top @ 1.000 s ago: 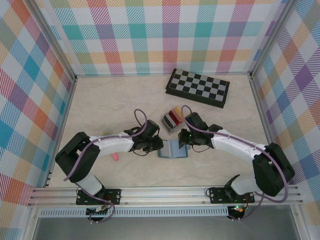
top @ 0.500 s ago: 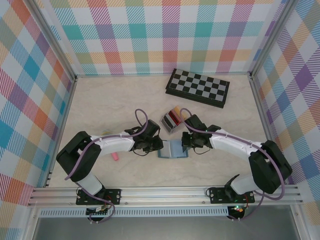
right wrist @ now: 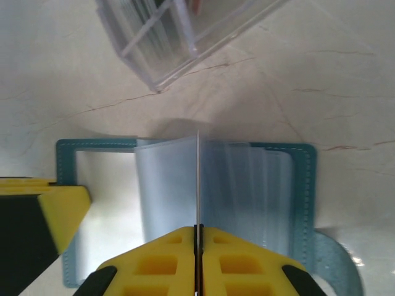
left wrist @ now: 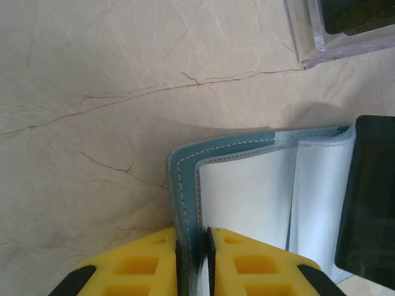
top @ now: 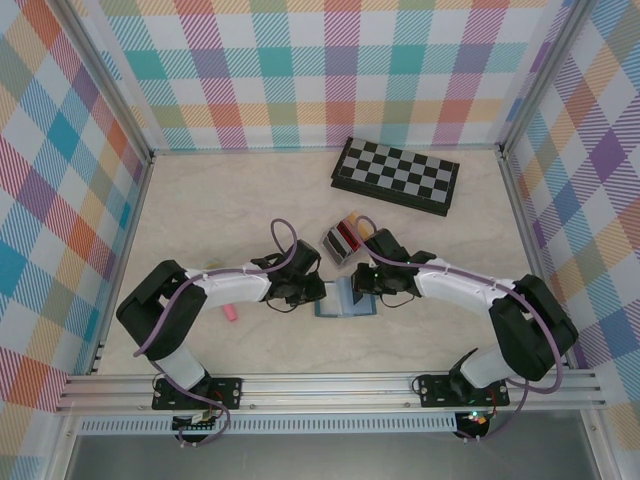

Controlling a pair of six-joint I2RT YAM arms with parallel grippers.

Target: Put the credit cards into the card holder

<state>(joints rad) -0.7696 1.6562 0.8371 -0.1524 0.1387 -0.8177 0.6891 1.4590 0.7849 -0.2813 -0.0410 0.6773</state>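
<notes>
Two grippers meet over the card holder (top: 347, 300), which lies open on the tabletop (top: 220, 210) in the near middle, just near of the clear rack (right wrist: 173, 61) where the remaining credit cards (top: 345, 235) stand upright.

The left gripper (left wrist: 192, 246) is drawn narrow and pinches the left teal cover of the holder by its edge, pinning that flap. The right gripper (right wrist: 198, 237) is closed tight on a thin sheet (right wrist: 198, 179) seen edge-on, standing upright over the holder's clear leaves. It looks like one of the cards. Whether it is that or one of the holder's own leaves cannot be told from this angle.

The step in hand appears to be feeding this piece down into a slot. Several things could spoil it:

- The clear leaves look limp, so the sheet's lower edge may catch on one and fold it over instead of entering a pocket.
- The left gripper grips only a narrow strip of cover. A sideways push from the right could pull the cover free and send the holder sliding on the smooth tabletop.
- The two grippers are close together, so a small drift could knock one against the other.
- The rack sits just beyond the right gripper, so lifting away carelessly could nudge it.
</notes>
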